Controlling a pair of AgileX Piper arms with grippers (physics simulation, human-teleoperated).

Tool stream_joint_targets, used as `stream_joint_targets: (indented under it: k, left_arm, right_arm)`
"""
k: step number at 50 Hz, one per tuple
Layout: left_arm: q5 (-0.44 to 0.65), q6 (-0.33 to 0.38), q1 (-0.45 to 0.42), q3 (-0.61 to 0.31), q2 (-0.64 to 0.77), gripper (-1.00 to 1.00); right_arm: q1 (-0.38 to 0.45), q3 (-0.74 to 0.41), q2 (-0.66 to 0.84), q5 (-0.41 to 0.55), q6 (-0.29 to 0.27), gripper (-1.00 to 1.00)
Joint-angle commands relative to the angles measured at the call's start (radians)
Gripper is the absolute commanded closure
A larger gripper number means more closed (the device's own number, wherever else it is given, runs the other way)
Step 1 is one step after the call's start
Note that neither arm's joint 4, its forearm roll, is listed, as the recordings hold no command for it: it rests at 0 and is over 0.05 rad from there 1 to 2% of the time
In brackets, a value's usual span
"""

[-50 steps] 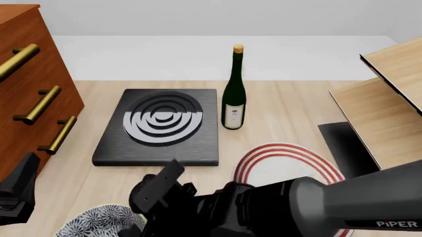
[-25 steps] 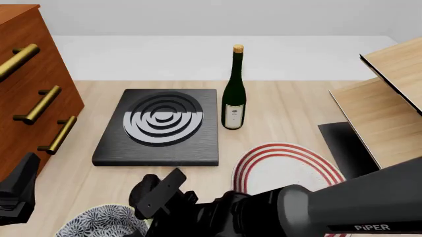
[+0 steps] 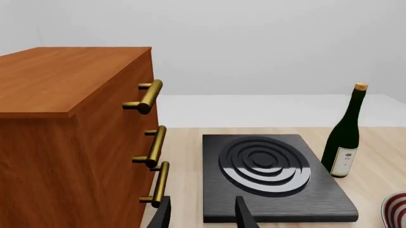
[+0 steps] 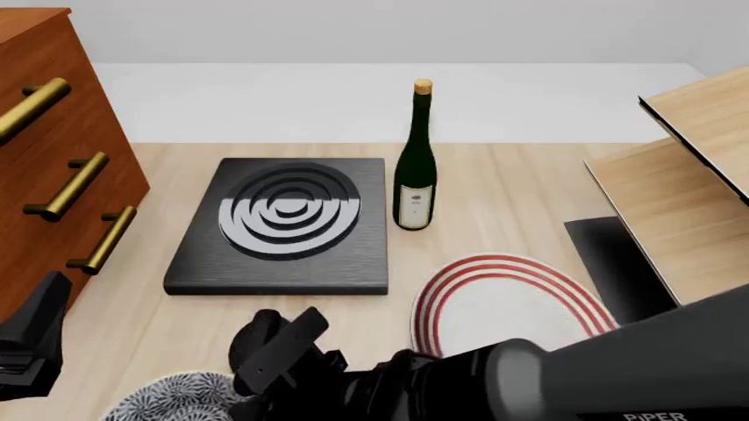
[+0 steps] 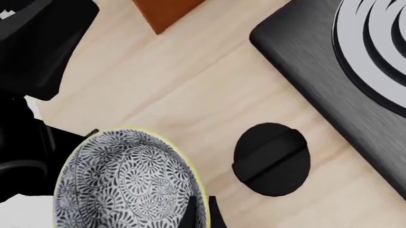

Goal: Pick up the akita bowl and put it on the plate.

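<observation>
In the front view the round deep akita bowl with its dark-blue-and-white floral pattern (image 4: 175, 399) sits at about seven o'clock, cut off by the lower edge and partly hidden behind the black right arm, so only a slice of its patterned side shows. The right gripper (image 5: 201, 211) is barely visible in the right wrist view: two dark fingertips sit at the bowl's pale cream rim (image 5: 190, 190), one to each side of it, but whether they are pressed onto the rim or loose cannot be told. The large flat white plate with three red rings (image 4: 510, 294) lies at about five o'clock, apart from the bowl, its near portion covered by the right arm. The left gripper (image 3: 201, 213) shows only its two dark finger ends with a clear gap between them, holding nothing, aimed toward the black square stove with grey rings (image 4: 287, 219) near the centre. A dark green wine bottle with a gold cap (image 4: 415, 167) stands upright just beside the stove toward one o'clock. A brown wooden drawer chest with brass handles (image 4: 53, 158) is cropped at nine o'clock.
</observation>
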Motion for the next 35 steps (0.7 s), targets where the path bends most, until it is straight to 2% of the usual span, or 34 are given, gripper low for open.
stream_joint_targets:
  k: [1, 5, 8, 12, 35]
  left_arm:
    - [0.001, 0.0, 0.0, 0.0, 0.0, -1.0]
    - [0.001, -0.001, 0.0, 0.0, 0.0, -1.0]
    - [0.001, 0.0, 0.0, 0.0, 0.0, -1.0]
    - [0.001, 0.0, 0.001, 0.0, 0.0, -1.0]
    - [-0.025, 0.016, -0.001, 0.0, 0.007, -1.0]
  right_arm:
    - [-0.002, 0.007, -0.028, 0.032, -0.02, 1.0]
    - [-0.014, 0.006, -0.067, 0.053, -0.034, 1.0]
    - [-0.044, 0.001, -0.103, 0.08, -0.077, 1.0]
    - [-0.06, -0.003, -0.142, 0.111, -0.096, 1.0]
    - [-0.182, -0.052, -0.326, 0.253, -0.171, 1.0]
